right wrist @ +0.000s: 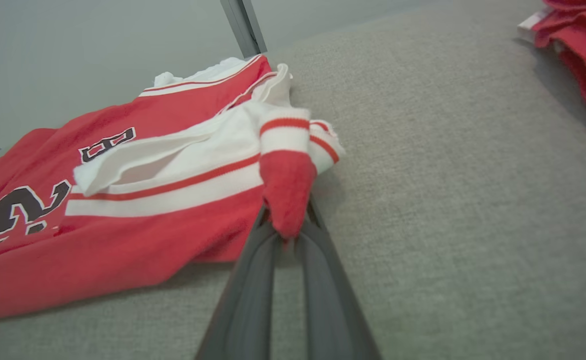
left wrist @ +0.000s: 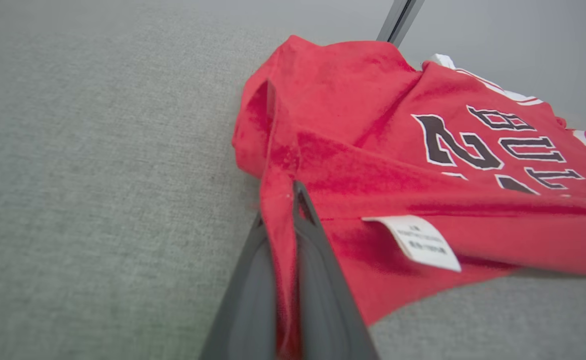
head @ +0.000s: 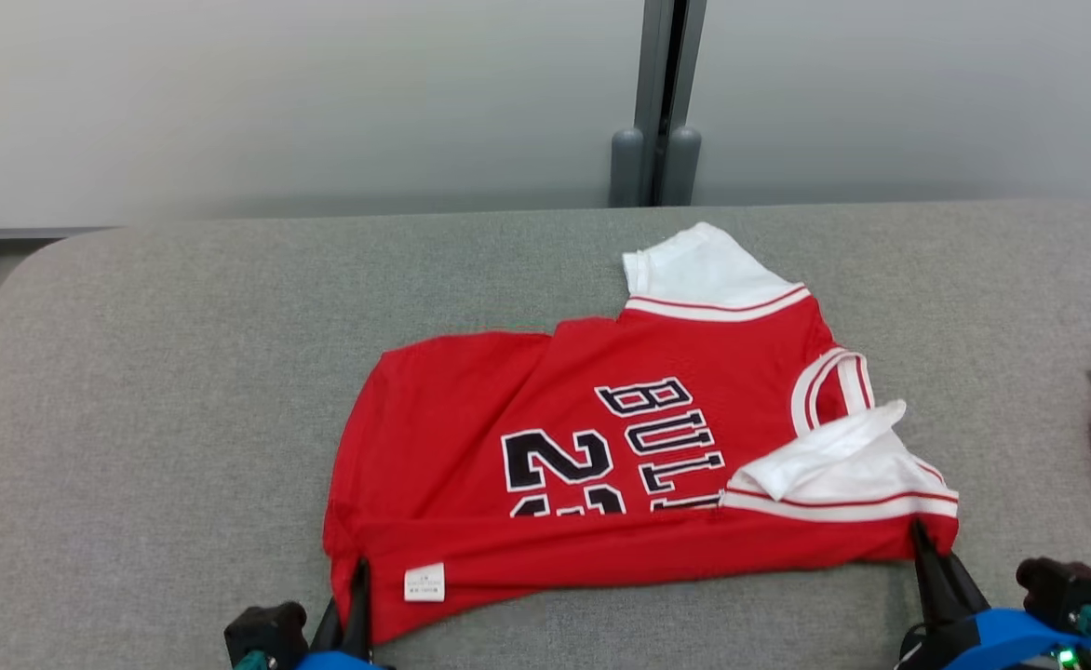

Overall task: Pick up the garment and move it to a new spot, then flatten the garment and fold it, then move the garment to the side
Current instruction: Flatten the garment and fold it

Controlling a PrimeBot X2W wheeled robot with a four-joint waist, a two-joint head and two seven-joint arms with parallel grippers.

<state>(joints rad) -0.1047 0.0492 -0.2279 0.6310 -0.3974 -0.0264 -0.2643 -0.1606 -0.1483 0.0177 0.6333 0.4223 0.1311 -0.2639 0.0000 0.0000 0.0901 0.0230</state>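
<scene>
Status: fold under way, I judge | left hand [head: 357, 569] pinched shut on garment [head: 545, 409] hem corner | right hand [head: 918, 532] pinched shut on its shoulder corner | garment spread ahead of both hands on tabletop [head: 182, 372] | left: finish folding, move aside.

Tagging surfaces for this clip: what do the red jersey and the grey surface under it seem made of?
Red jersey with white sleeves: soft matte knit cloth, fibre unclear; it creases and looks slightly fuzzy. Grey padded surface: matte woven upholstery, probably, from its flecked weave.
</scene>
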